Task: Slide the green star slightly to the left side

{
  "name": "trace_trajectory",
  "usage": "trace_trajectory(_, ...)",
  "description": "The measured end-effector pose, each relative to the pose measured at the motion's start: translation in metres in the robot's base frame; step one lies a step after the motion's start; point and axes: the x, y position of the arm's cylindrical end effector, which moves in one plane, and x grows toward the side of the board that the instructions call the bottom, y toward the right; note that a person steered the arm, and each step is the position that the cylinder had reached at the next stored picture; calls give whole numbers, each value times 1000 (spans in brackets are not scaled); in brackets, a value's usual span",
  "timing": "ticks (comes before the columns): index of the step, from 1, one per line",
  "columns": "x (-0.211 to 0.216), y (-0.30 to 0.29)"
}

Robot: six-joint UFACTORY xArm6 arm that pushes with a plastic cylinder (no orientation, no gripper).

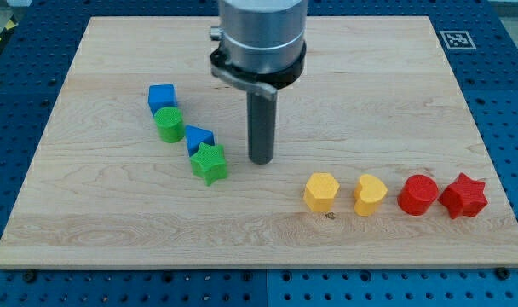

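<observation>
Just right of the green star (210, 164) on your tabletop (387, 94), my tip (260, 160) stands apart from it, touching nothing; no jaws exist. The arm's top is cut off.

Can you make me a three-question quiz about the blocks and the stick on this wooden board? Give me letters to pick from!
1. Where is my tip next to the green star?
A. at its right
B. at its left
C. on top

2. How many red blocks?
A. one
B. two
C. four

3. Is my tip touching the green star?
A. yes
B. no, a gap shows
C. hidden

Answers:
1 A, the rod stands toward the view's right of it.
2 B, a red cylinder and a red star.
3 B, bare board shows between them.
</observation>
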Motion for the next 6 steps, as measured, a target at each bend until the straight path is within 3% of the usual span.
trace_trajectory(3, 40, -68)
trace_trajectory(4, 50, -49)
trace_trajectory(6, -2, -25)
